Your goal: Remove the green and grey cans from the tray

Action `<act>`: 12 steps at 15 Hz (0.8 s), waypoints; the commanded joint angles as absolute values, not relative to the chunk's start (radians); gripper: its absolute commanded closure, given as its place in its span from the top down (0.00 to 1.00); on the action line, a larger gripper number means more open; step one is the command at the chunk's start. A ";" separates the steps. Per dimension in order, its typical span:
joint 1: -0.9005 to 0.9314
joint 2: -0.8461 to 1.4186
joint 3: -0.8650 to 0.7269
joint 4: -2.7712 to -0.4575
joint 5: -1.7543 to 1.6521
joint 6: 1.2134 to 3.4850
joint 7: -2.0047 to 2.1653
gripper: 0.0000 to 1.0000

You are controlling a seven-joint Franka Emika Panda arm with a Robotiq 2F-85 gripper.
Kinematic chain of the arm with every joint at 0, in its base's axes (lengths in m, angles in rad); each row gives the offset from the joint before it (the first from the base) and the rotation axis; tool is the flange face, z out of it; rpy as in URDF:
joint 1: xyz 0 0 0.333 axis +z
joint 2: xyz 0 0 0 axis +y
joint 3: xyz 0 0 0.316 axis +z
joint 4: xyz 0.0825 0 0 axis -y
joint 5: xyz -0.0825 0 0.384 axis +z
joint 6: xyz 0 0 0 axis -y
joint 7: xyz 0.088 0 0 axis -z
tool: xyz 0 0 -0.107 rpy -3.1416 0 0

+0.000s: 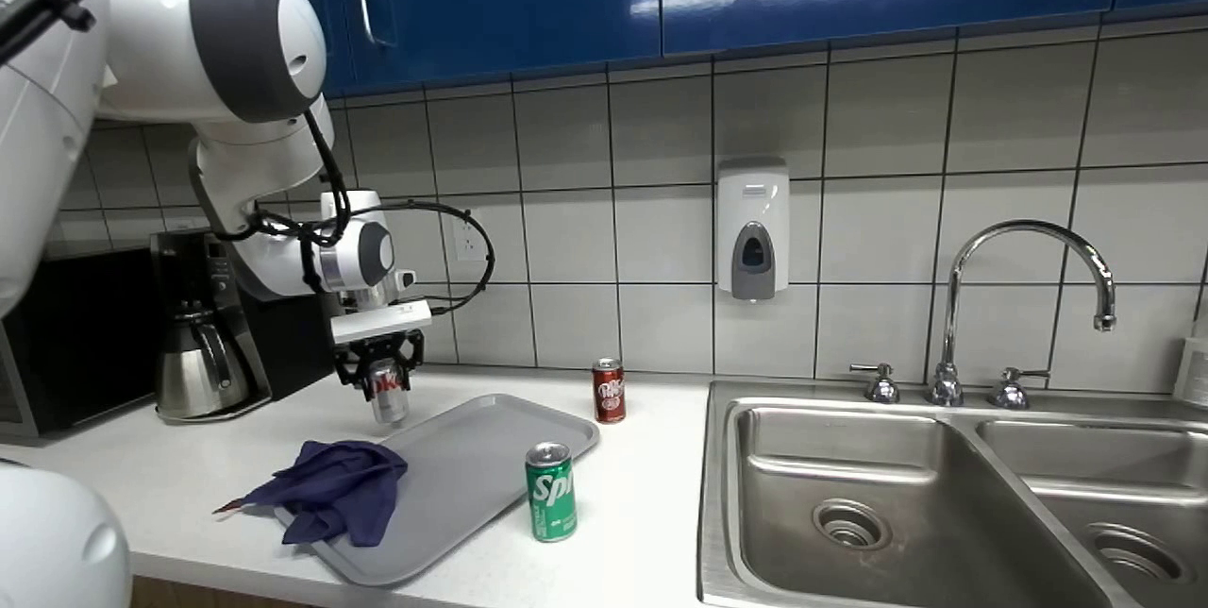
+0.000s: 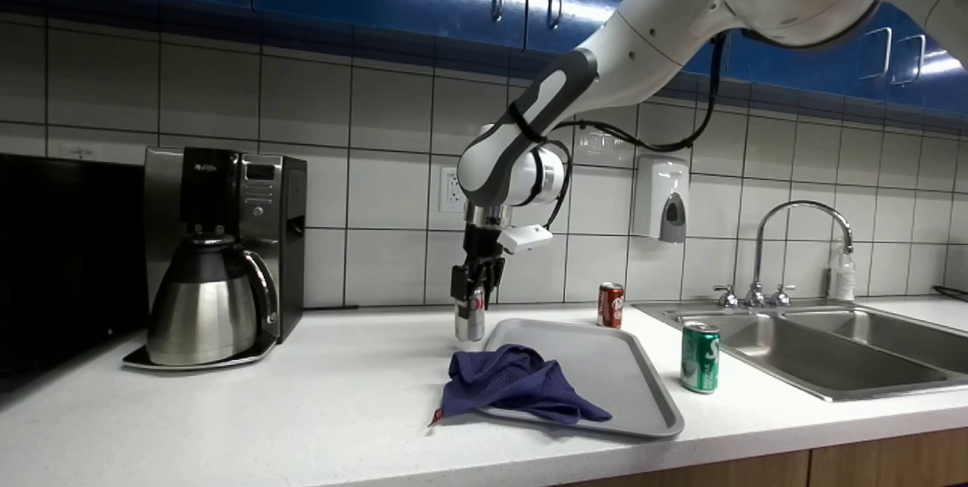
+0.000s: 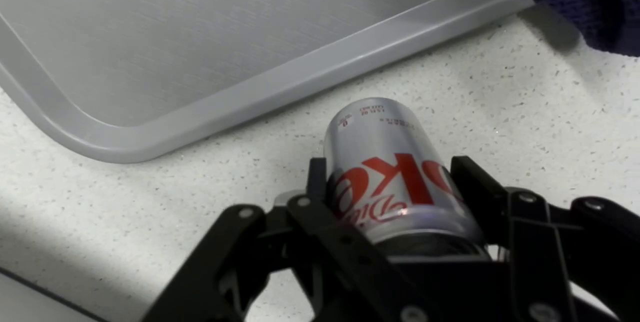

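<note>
My gripper (image 3: 387, 177) is shut on a silver-grey Diet Coke can (image 3: 377, 137), one finger against each side. The can (image 1: 390, 406) is beside the tray at its far left in an exterior view; I cannot tell whether its bottom touches the counter. The grey tray (image 1: 481, 466) lies on the counter and also shows in the wrist view (image 3: 190, 37). The green Sprite can (image 1: 552, 495) stands upright on the counter beside the tray, on the sink side; it also shows in an exterior view (image 2: 699, 358). No can stands on the tray.
A purple cloth (image 2: 522, 385) is draped over the tray's edge. A red Dr Pepper can (image 1: 609, 391) stands behind the tray. A coffee maker (image 2: 212, 298) is on the left, and a metal sink (image 1: 849, 457) on the right. The tiled wall is behind.
</note>
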State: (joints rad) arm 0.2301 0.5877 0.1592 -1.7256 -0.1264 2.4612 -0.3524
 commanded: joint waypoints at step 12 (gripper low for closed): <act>0.261 0.604 0.159 -1.727 -0.198 2.466 -0.315 0.39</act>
